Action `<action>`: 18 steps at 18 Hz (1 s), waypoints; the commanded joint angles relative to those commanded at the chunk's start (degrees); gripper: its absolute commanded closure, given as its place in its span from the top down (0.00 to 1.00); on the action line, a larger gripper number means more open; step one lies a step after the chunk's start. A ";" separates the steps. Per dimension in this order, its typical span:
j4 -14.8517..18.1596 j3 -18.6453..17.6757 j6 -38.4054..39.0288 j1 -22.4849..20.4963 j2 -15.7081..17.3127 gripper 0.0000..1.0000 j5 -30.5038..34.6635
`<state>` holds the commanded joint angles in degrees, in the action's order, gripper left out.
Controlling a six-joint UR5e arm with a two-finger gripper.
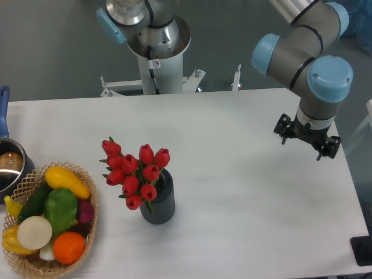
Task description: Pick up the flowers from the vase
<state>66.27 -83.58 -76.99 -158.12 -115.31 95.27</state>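
Observation:
The flowers (pixel 135 171), a bunch of red tulip buds with green leaves, stand in the vase (pixel 158 200), leaning left over its rim. The vase is dark grey, ribbed and upright, at the front middle of the white table (pixel 232 192). My gripper (pixel 307 138) hangs far to the right of the vase, over the table's right side, well apart from the flowers. Its black base shows under the grey and blue wrist. The fingers are visible, open and empty.
A wicker basket (pixel 87 200) of colourful vegetables sits at the front left, close to the flowers. A steel pot (pixel 10 165) with a blue handle is at the left edge. The arm's white pedestal (pixel 157 64) stands behind the table.

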 joint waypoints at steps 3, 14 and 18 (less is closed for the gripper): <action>0.00 0.00 0.09 0.00 0.00 1.00 0.00; -8.52 -9.92 -0.26 0.09 2.28 1.00 -0.18; -8.70 -12.30 -0.18 0.35 2.90 1.00 -0.26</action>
<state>57.57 -95.88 -77.17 -157.76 -112.41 95.01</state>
